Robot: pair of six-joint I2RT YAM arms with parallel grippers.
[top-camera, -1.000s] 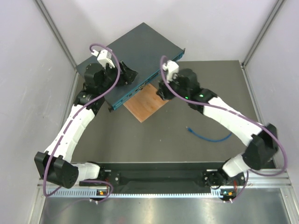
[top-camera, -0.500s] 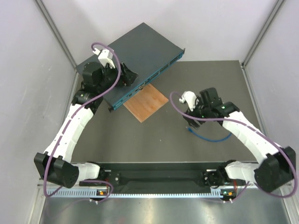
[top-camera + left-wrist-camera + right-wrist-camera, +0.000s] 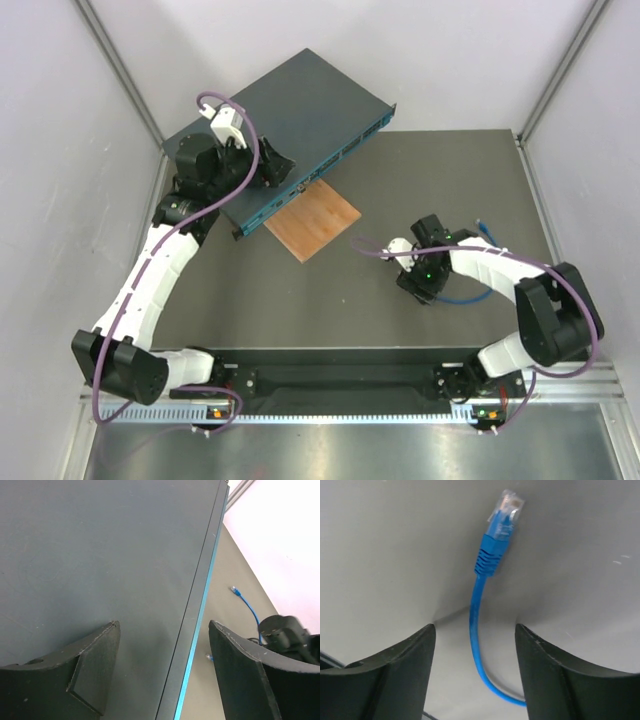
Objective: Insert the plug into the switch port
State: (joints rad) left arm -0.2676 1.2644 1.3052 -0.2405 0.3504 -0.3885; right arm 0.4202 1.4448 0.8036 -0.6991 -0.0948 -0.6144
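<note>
- Swung away from the switch's [image 3: 300,105] front, the right arm has come back and down to the near right of the tabletop [image 3: 300,300], and the blue cable [image 3: 466,298] has shifted with one end now further back.
- Right fingers [image 3: 395,680] are spread wide and hold nothing.
- Just ahead of their tips lies the plug [image 3: 504,507], flat on the tabletop and clear tip pointing away. Its cable runs back through the gap between the two fingers, touching neither.
- Left fingers [image 3: 80,680] are also spread. One is over the switch's dark top panel and the other is past its bright blue front edge, so they straddle that edge; contact cannot be told.
- Beyond the left fingers, in front of the switch face, lies an orange-brown wooden square [image 3: 312,220].
- Plug and switch are well apart.
</note>
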